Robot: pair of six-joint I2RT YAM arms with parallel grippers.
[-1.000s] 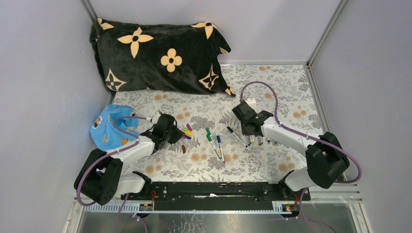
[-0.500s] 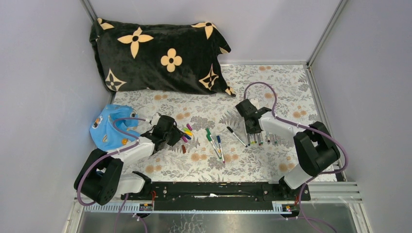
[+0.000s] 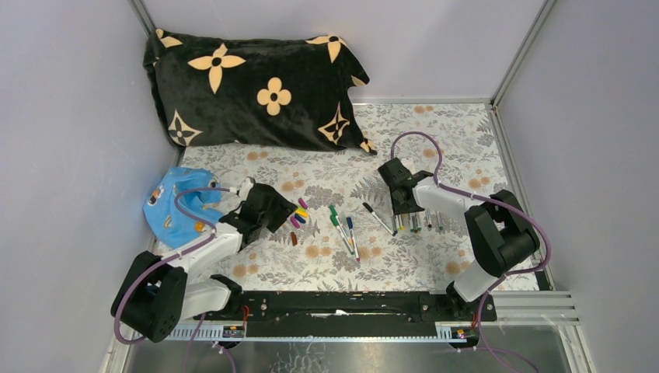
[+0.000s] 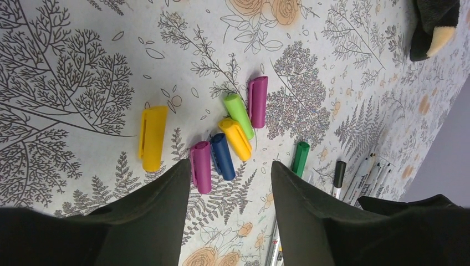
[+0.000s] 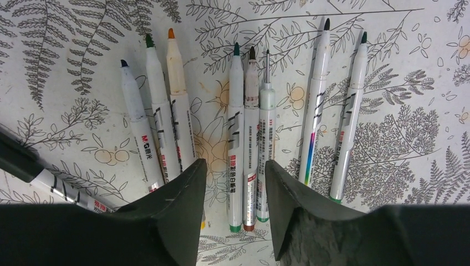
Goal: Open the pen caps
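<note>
Several loose pen caps (image 4: 223, 156) lie in a cluster on the floral cloth: two yellow, two purple, one blue, one green. My left gripper (image 4: 230, 166) hovers open just short of them, holding nothing; in the top view it (image 3: 277, 215) sits left of the caps (image 3: 298, 213). A red cap (image 3: 294, 238) lies apart. Three capped pens (image 3: 343, 226) lie at the middle, and a black-capped pen (image 3: 378, 218) is beside them. My right gripper (image 5: 234, 164) stands open over a row of several uncapped pens (image 5: 236, 127), gripping none.
A black pillow with tan flowers (image 3: 256, 85) fills the back left. A blue printed cloth (image 3: 172, 208) lies by the left wall. Grey walls and metal rails close in the table on three sides.
Both grippers have opened from shut. The right arm's elbow has swung inward, with its gripper settling over the uncapped pens. The left wrist has barely shifted.
</note>
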